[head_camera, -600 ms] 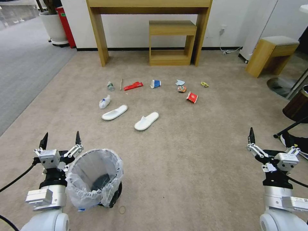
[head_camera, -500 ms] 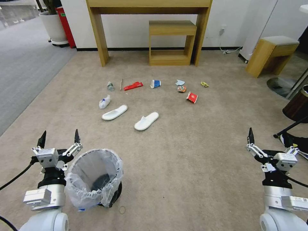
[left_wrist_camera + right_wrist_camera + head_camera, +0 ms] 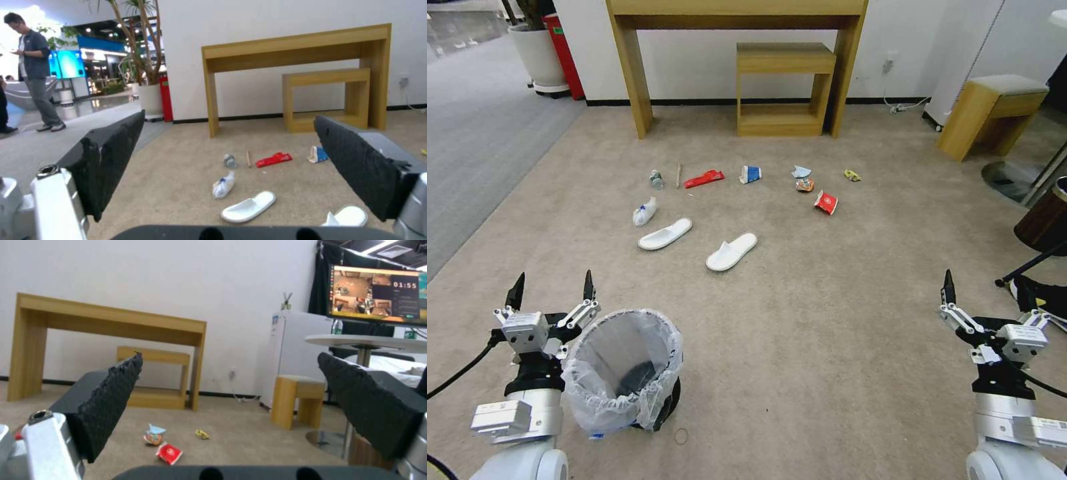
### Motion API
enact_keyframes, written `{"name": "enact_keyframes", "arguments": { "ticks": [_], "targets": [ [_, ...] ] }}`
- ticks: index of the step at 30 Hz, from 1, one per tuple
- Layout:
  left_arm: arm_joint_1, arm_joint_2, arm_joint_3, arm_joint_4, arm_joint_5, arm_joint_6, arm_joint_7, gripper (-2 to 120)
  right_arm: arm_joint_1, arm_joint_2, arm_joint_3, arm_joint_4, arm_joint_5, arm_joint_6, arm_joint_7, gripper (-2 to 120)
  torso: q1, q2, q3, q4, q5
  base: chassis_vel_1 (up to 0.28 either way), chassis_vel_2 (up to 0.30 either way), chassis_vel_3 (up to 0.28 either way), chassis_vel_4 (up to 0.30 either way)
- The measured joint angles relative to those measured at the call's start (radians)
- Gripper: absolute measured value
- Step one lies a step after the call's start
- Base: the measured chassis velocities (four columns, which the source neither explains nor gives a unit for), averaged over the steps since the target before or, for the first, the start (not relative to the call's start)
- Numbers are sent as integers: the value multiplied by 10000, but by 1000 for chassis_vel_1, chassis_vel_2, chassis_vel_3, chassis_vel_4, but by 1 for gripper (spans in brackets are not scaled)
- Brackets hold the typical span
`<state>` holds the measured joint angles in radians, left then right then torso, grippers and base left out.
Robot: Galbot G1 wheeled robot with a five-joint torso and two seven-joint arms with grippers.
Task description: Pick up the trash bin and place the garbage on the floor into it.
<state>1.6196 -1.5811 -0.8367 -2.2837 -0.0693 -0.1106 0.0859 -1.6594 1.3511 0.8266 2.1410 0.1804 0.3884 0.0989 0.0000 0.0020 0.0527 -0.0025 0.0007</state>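
Judging by how things lay, you had barely begun: the trash bin (image 3: 624, 373) stood on the floor (image 3: 827, 320) at the near left, not yet lifted, and its bag held no litter that could be made out. All the garbage was spread across the carpet farther out: two white slippers (image 3: 665, 235), the crushed bottle and crumpled white plastic bag to their left, and beyond them the wooden stick (image 3: 678, 175), red wrapper (image 3: 704, 179), blue-white cup (image 3: 750, 174), crushed can (image 3: 804, 184), red-white cup (image 3: 826, 202) and yellow wrapper (image 3: 852, 175). Your left hand (image 3: 551, 287) hovered just left of the bin's rim, pointing away from you toward the litter, its fingers spread wide and gripping nothing. Your right hand (image 3: 227, 386) waited at the near right, well apart from the bin, fingers likewise wide and empty. Everything remained for you: grasping the bin, then collecting each piece.
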Motion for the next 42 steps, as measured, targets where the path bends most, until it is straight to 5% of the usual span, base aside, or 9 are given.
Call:
{"name": "enact_keyframes", "arguments": {
  "ticks": [42],
  "targets": [
    [286, 221, -83, 54, -102, -108, 178, 100, 22, 188, -41, -101, -348, 307, -12, 100, 0, 0, 0, 1, 1, 40, 38, -42, -38]
  ]
}}
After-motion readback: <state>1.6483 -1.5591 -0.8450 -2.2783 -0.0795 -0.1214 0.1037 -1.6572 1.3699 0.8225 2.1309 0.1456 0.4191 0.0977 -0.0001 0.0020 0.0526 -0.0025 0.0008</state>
